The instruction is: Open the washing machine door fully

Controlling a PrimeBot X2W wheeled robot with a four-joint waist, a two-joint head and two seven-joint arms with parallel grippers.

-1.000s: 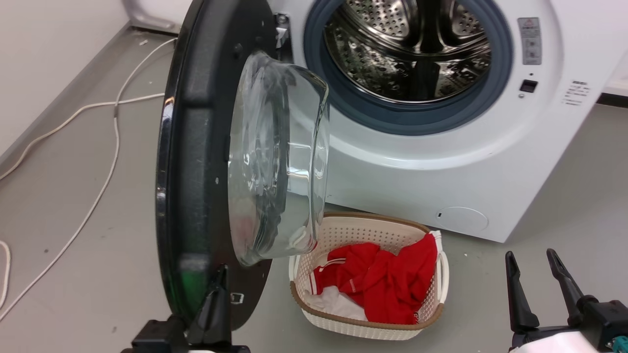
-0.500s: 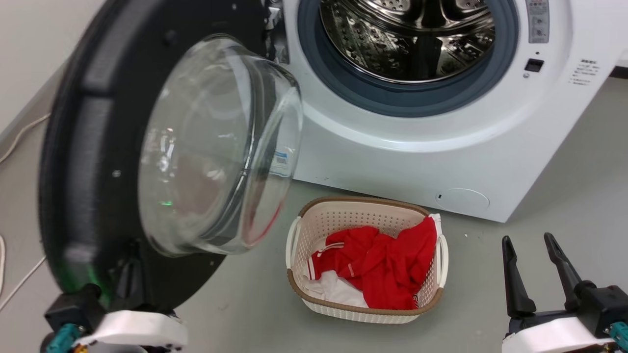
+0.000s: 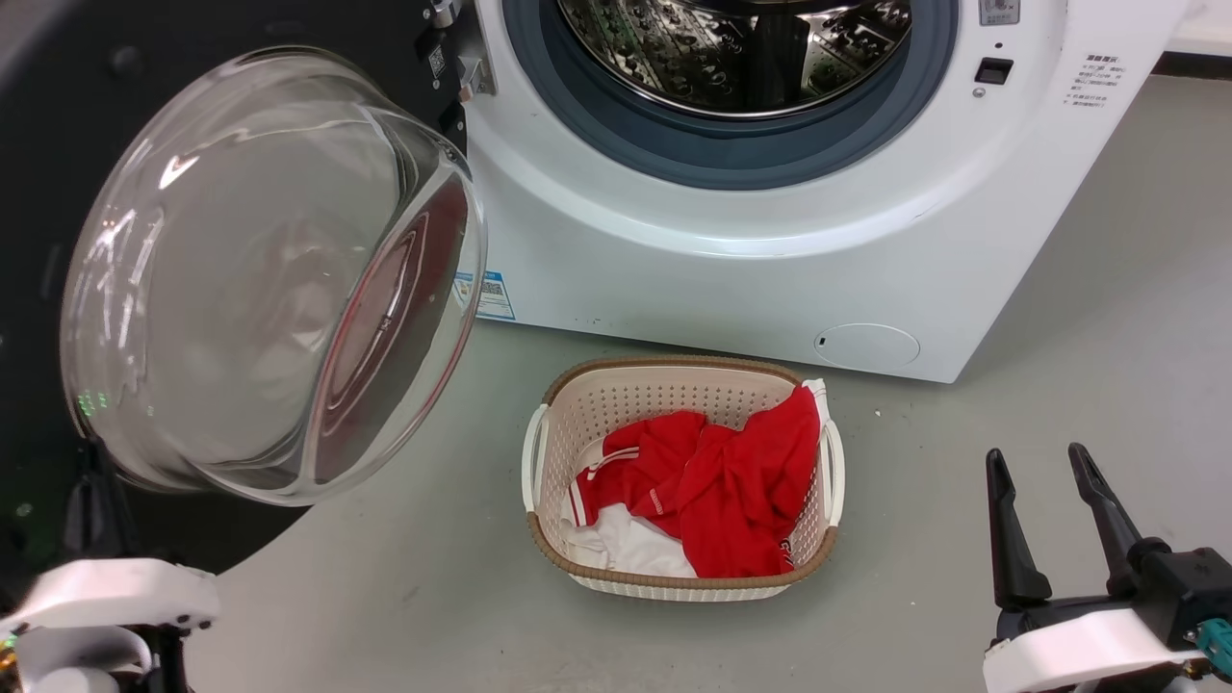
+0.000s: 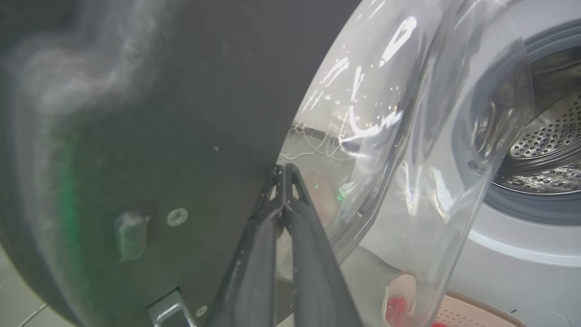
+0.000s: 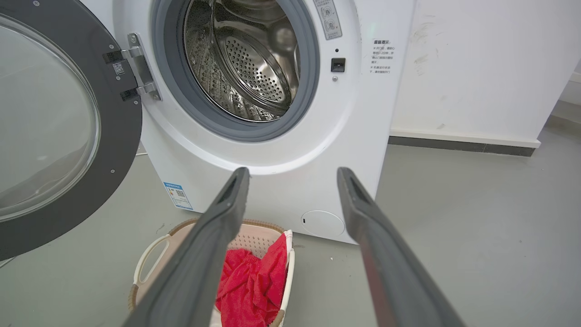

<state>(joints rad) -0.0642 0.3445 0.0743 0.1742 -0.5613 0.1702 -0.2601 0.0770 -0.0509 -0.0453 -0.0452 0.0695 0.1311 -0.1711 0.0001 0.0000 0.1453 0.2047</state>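
Note:
The white washing machine (image 3: 731, 279) (image 5: 363, 136) stands ahead with its steel drum (image 3: 731, 48) exposed. The washing machine door (image 3: 87, 67) (image 5: 122, 118) (image 4: 159, 113) hangs swung out wide to the left on its hinge (image 5: 136, 68), its clear glass bowl (image 3: 269, 279) bulging toward me. My left gripper (image 4: 283, 169) is shut, its fingertips pressed together against the door's inner black face beside the bowl's edge; nothing is clamped between them. The left arm's white wrist housing (image 3: 106, 592) sits below the door. My right gripper (image 3: 1035, 457) (image 5: 292, 172) stands open at the lower right, apart from the machine.
A beige laundry basket (image 3: 664, 371) (image 5: 150, 254) with red clothes (image 3: 722, 481) and a white piece sits on the grey floor before the machine. A white wall (image 5: 476, 68) with a dark baseboard stands right of the machine. Bare floor lies right of the basket.
The door has swung wider to the left, from nearly edge-on to showing its inner face. My left gripper went left with it. The head camera shifted too. The right gripper stayed open.

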